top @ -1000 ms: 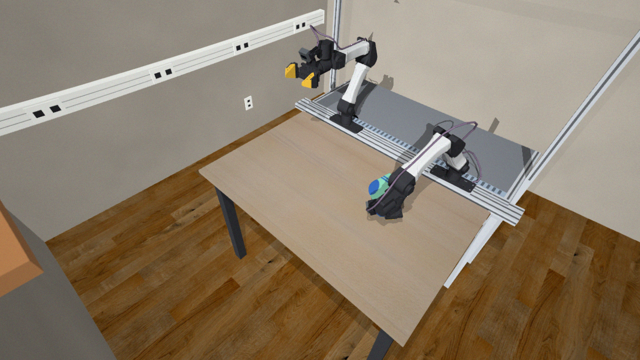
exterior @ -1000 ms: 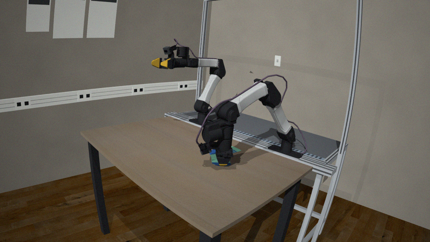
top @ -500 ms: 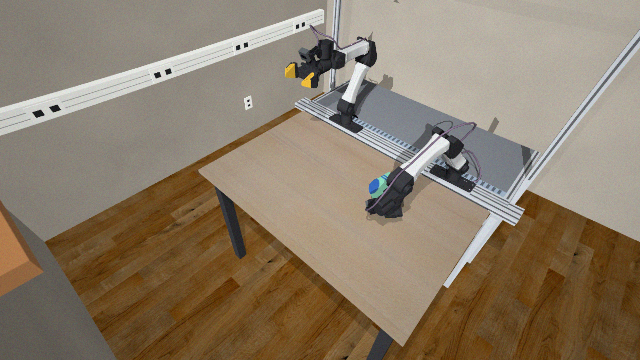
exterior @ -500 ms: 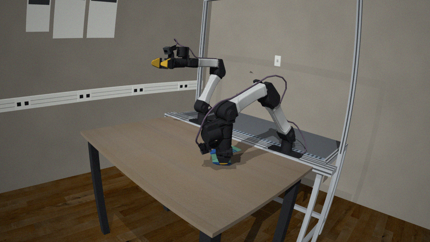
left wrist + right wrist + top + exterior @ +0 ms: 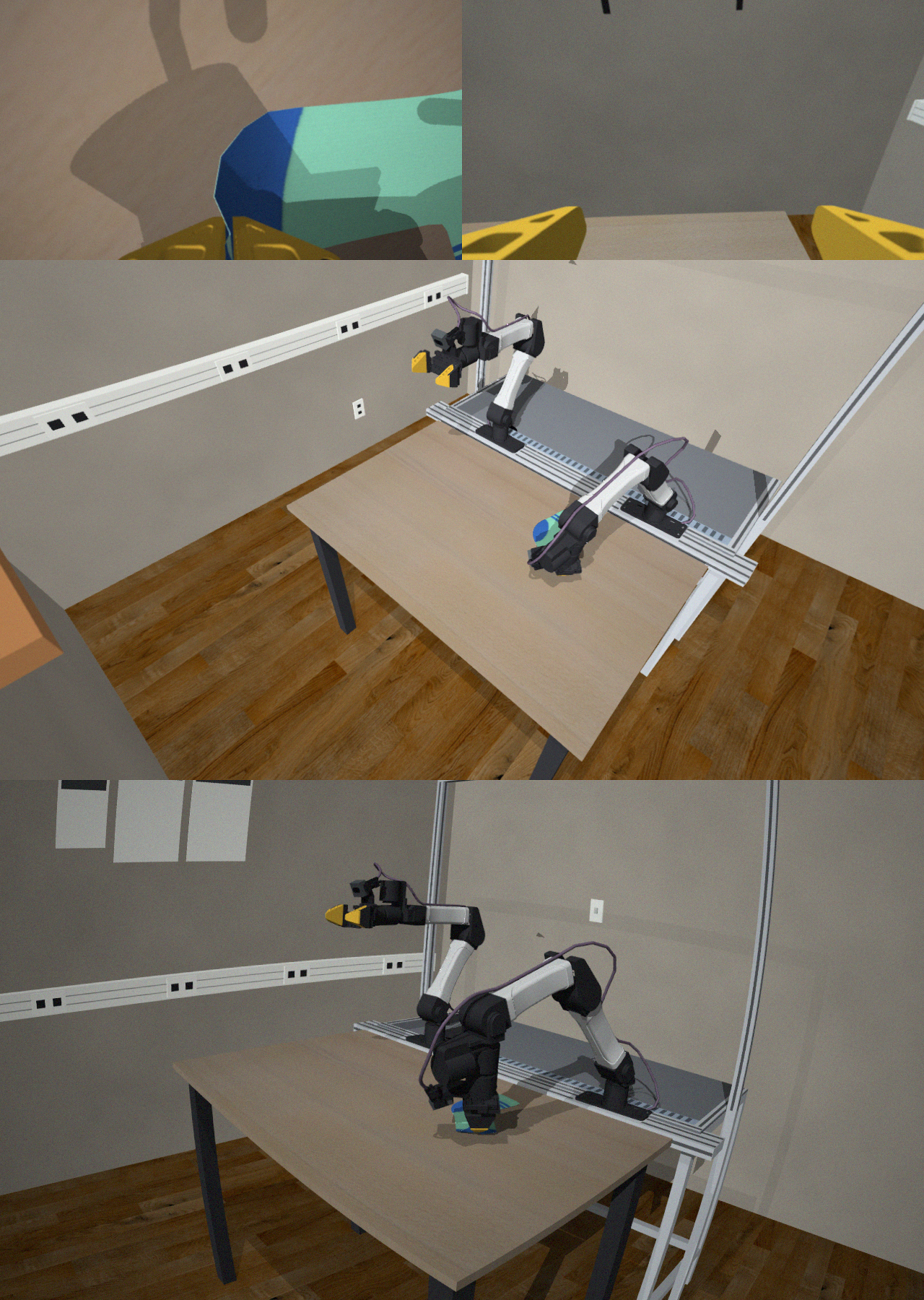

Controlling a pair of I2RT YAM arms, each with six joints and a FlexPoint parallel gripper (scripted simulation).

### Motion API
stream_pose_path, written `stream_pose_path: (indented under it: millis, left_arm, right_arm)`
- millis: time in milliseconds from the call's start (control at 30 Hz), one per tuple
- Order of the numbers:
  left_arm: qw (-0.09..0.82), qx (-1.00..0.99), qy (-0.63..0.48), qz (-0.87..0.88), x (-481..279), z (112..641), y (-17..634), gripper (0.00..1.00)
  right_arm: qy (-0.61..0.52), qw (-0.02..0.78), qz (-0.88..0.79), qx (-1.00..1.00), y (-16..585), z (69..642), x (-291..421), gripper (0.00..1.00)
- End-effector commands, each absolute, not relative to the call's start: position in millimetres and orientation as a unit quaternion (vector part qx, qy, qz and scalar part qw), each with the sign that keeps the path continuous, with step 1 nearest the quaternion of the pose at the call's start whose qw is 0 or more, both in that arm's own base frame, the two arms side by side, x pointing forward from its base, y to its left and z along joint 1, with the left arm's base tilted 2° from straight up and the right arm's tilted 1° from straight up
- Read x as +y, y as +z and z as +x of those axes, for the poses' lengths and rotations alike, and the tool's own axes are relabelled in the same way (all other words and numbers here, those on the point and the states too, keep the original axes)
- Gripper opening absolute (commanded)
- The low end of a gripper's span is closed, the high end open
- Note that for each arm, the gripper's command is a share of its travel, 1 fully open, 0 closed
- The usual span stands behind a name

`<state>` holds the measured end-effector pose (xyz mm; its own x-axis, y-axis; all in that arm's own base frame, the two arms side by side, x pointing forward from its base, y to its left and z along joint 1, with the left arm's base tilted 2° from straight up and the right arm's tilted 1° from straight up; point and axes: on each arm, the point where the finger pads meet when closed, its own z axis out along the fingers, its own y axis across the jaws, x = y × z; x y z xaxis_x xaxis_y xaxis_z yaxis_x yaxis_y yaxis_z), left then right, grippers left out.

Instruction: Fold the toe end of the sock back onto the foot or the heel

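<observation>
Left jaws pinch the sock's blue end

The left gripper (image 5: pixel 560 566) (image 5: pixel 478 1129) (image 5: pixel 229 227) points down, fingers nearly together on a thin edge of the blue-and-mint sock (image 5: pixel 541 531) (image 5: pixel 462 1121) (image 5: pixel 346 141), which lies on the wooden table (image 5: pixel 419 550) (image 5: pixel 310 1103) (image 5: pixel 72 54) (image 5: pixel 686 238); the right gripper (image 5: pixel 432 371) (image 5: pixel 343 916) (image 5: pixel 698 216), jaws spread wide and holding nothing, hangs well apart from it

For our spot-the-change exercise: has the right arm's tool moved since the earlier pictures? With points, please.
No; the right tool (image 5: pixel 431 371) (image 5: pixel 344 916) (image 5: pixel 698 216) keeps its place before the wall rail (image 5: pixel 284 350).
</observation>
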<state>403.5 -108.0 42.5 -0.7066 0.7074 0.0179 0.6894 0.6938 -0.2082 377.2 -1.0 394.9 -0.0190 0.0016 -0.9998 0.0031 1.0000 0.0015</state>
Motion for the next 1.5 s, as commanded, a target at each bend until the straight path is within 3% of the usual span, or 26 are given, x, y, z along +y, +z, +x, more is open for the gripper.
stream_pose_path:
  millis: [0,67,1033,1367,1467]
  left_arm:
    - [0.048,-0.917,0.095,-0.384,-106,405,48,0.05]
    - [0.013,-0.921,0.082,-0.38,-111,409,54,0.05]
    - [0.006,-0.921,0.074,-0.383,-125,391,68,0.05]
    - [-0.007,-0.927,0.042,-0.374,-125,386,85,0.05]
    - [-0.039,-0.933,-0.024,-0.357,-129,381,93,0.05]
  right_arm:
    - [0.0,0.707,0.0,0.707,402,375,0,1.0]
    - [0.0,0.707,0.0,0.707,402,375,0,1.0]
    - [0.0,0.707,0.0,0.707,402,375,0,1.0]
    - [0.0,0.707,0.0,0.707,402,375,0,1.0]
    - [0.0,0.707,0.0,0.707,402,375,0,1.0]
